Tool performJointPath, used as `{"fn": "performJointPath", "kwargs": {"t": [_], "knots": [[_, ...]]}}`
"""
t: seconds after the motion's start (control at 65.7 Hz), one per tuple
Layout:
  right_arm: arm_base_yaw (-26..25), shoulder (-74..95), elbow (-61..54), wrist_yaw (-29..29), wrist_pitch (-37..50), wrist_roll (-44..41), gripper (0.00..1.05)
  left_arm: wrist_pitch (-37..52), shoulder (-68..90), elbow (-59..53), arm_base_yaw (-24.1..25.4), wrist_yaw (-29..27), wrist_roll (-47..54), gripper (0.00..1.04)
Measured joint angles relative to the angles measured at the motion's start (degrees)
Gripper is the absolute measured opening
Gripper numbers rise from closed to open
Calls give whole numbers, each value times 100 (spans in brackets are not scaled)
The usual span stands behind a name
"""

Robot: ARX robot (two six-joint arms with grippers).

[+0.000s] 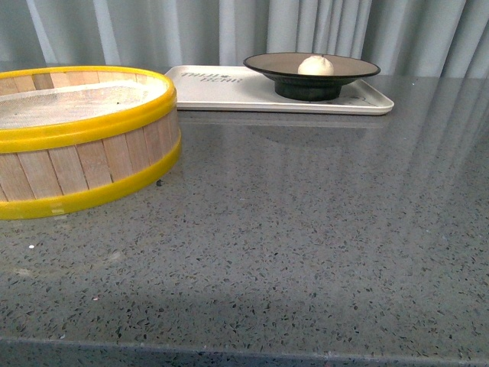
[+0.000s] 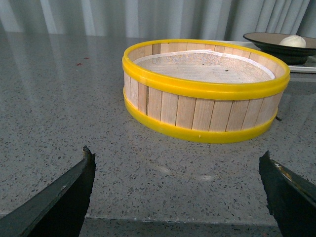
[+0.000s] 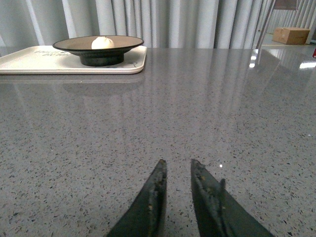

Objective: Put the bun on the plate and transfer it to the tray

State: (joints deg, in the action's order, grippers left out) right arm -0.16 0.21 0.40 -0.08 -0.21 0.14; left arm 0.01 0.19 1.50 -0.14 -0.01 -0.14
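Observation:
A small white bun (image 1: 315, 65) rests in the middle of the black-rimmed tan plate (image 1: 267, 64). That plate stands on the cream tray (image 1: 221, 92) at the back of the grey counter. The right wrist view shows the same bun (image 3: 102, 43), plate (image 3: 74, 45) and tray (image 3: 44, 63) far ahead. In the left wrist view the bun (image 2: 293, 41) and plate (image 2: 264, 40) sit beyond the steamer basket. My left gripper (image 2: 177, 158) is open near the counter's front edge, holding nothing. My right gripper (image 3: 177, 165) is partly open and empty, low over the counter. Neither arm appears in the front view.
A yellow-rimmed wooden steamer basket (image 1: 84, 145) stands at the left of the counter, its cloth-lined inside (image 2: 202, 66) holding nothing. Grey curtains (image 1: 229, 30) hang behind. A cardboard box (image 3: 293, 34) sits far off to the right.

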Motion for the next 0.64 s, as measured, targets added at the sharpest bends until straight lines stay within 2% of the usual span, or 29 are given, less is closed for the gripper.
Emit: {"fn": "performJointPath", "kwargs": {"t": [0.259, 0.335, 0.396, 0.64], "knots": [[0, 0, 0, 0, 0, 0, 64, 0, 0, 0, 0, 0, 0, 98], [0, 0, 0, 0, 0, 0, 84, 0, 0, 0, 0, 0, 0, 98], [0, 0, 0, 0, 0, 0, 96, 0, 0, 0, 0, 0, 0, 98], [0, 0, 0, 0, 0, 0, 96, 0, 0, 0, 0, 0, 0, 98]]}}
